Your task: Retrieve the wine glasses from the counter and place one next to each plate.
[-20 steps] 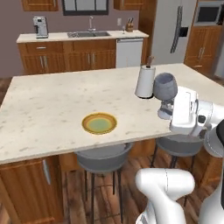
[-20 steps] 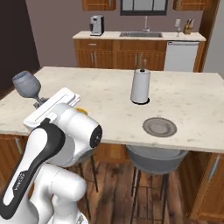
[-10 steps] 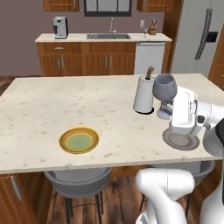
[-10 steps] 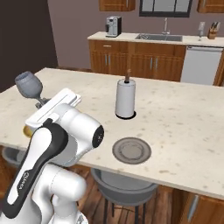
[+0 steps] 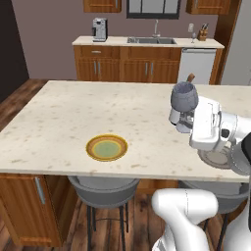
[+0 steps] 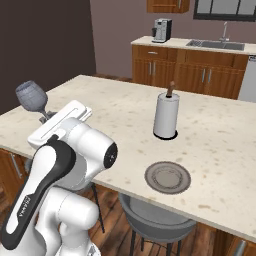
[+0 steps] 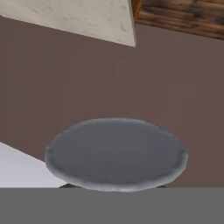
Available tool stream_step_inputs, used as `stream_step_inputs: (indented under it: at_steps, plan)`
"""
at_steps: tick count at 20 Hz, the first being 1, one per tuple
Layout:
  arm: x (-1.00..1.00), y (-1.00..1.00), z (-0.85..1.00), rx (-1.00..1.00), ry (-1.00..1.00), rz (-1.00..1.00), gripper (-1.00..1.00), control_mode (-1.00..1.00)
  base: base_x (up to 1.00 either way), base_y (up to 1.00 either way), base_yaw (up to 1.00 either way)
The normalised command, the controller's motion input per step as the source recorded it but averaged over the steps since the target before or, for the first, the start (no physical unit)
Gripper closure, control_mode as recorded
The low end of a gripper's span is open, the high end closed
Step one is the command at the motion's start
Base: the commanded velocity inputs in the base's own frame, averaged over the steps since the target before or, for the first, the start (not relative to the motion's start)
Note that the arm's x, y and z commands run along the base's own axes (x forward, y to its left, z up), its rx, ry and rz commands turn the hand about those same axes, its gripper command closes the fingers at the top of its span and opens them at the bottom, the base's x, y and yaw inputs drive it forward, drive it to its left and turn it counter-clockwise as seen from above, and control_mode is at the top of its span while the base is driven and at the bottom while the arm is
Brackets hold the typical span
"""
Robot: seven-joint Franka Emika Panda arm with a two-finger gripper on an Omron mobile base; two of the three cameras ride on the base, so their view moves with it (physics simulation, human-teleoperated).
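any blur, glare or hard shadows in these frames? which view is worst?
Left base view: flat, even light, only a faint shadow around the orange-rimmed plate with greenish centre. Right base view: soft dark ring under the white paper-towel roll, no glare. Hand view: worst, the blue-grey wine glass is a soft blur against the brown wall.

Counting here: one wine glass (image 5: pixel 184 96), two plates (image 5: pixel 107 147) (image 6: pixel 167 177), one paper-towel roll (image 6: pixel 166 115), one coffee maker (image 5: pixel 99 29).

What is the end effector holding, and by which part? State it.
The end effector holds a wine glass, gripped low, at the stem; its bowl stands upright above the hand. The exact contact spot is hidden.
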Motion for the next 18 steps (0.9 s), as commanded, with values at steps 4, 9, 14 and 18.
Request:
stream_step_inputs:
  at_steps: [4,9,14,18]
  plan:
    - [0.0,0.0,0.0,0.0,0.0,0.0,1.0,1.0,0.85,0.01,0.08]
    - [0.0,0.0,0.0,0.0,0.0,0.0,1.0,1.0,0.91,-0.23,0.08]
    - [0.0,0.0,0.0,0.0,0.0,0.0,1.0,1.0,0.97,0.06,0.0]
    - [0.75,0.0,-0.24,0.03,0.08,-0.03,1.0,-1.0,0.25,0.0,-0.02]
